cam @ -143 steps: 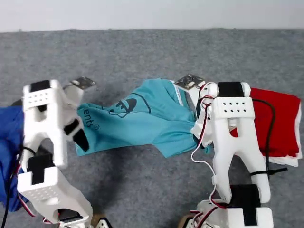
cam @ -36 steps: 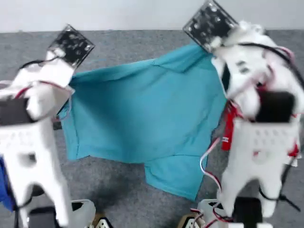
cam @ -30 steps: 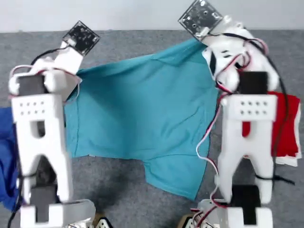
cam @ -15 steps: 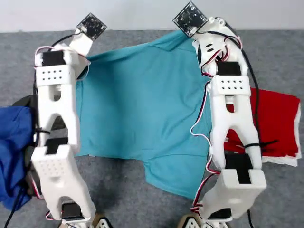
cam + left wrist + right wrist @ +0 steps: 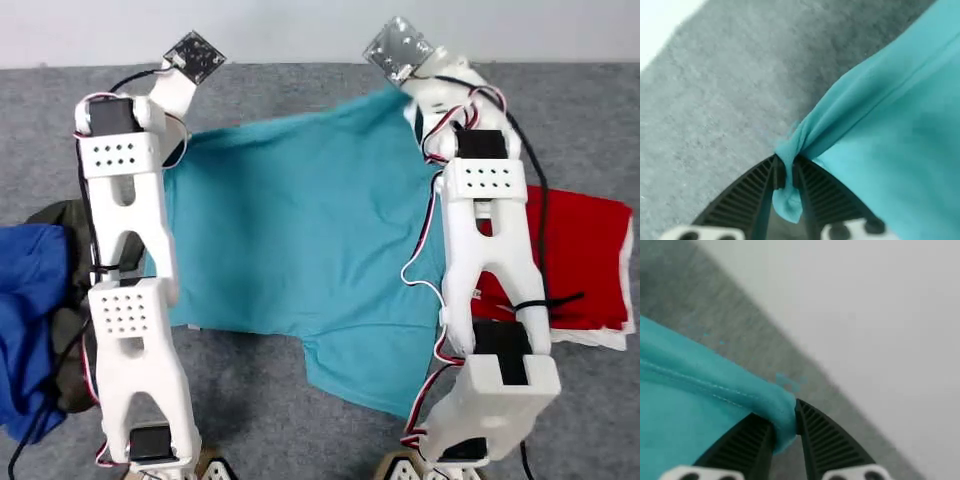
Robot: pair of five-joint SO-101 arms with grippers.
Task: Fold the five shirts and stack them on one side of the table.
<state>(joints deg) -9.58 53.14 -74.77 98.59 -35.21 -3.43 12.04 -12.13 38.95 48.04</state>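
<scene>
Obs: teal shirt lies spread across the middle of the grey desk, between the two arms. Its far edge is stretched from one arm to the other.

Left end effector: clenched on a bunched corner of the teal shirt, with a small tail of cloth poking through between the jaws. Right end effector: clamped on the other far corner, the stitched hem running right into the jaws.

Step in hand (judgement): laying the shirt out flat before the first fold.

To do it well:
- bring both corners down together, so the far edge stays straight and taut
- pull apart only enough to take out wrinkles; the left grip is on a small bunch and could slip
- let go only once the cloth rests on the desk
- one sleeve juts out at the near edge and wants tucking in during the fold
- keep the right side of the shirt off the red shirt just beside it

Count:
- arms: 2
- teal shirts: 1
- red shirts: 1, folded, at the right edge
- blue shirts: 1, heaped at the left edge
- dark olive cloth: 1, beside the blue; cannot tell if it is a shirt
- white edge under the red: possibly 1 more garment; cannot tell
</scene>
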